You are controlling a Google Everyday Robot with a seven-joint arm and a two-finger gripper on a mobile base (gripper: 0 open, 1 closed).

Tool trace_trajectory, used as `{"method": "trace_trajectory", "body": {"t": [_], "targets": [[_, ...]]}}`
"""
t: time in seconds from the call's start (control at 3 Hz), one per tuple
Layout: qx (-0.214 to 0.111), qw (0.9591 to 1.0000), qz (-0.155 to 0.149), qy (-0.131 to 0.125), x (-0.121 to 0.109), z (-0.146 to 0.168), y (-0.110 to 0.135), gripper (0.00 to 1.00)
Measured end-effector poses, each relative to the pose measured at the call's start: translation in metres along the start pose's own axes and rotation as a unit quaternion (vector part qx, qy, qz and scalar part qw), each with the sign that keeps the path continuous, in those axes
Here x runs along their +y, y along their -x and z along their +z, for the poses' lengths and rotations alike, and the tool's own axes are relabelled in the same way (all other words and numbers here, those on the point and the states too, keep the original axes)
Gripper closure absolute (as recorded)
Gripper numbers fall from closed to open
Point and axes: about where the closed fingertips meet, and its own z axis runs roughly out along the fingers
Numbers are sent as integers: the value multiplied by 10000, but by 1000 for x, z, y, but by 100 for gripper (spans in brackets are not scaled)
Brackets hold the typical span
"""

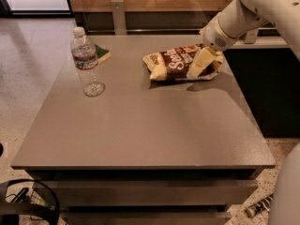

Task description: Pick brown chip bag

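Where the arm reaches down from the upper right, the tool (201,63) sits at the right end of the brown chip bag (174,63), overlapping its pale yellow end. Whether the tool is wide, narrow or already clamped on the bag cannot be told from this view. The bag lies on the far right part of the counter (140,135), and most of its length extends to the left of the tool. Its long axis runs roughly left to right, along the counter's far edge, so any lift would probably carry the bag by one end. Well apart, at the far left, stands an upright clear water bottle (86,62) with a white cap; no liquid level is visible inside. A small green-and-yellow item (103,55) lies just behind the bottle.
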Motion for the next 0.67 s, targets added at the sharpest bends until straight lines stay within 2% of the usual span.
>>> {"method": "trace_trajectory", "body": {"t": [0.33,0.67], "targets": [[-348,9967,458,574,2,69,-27,7],[-347,9966,462,581,0,63,-23,30]]}}
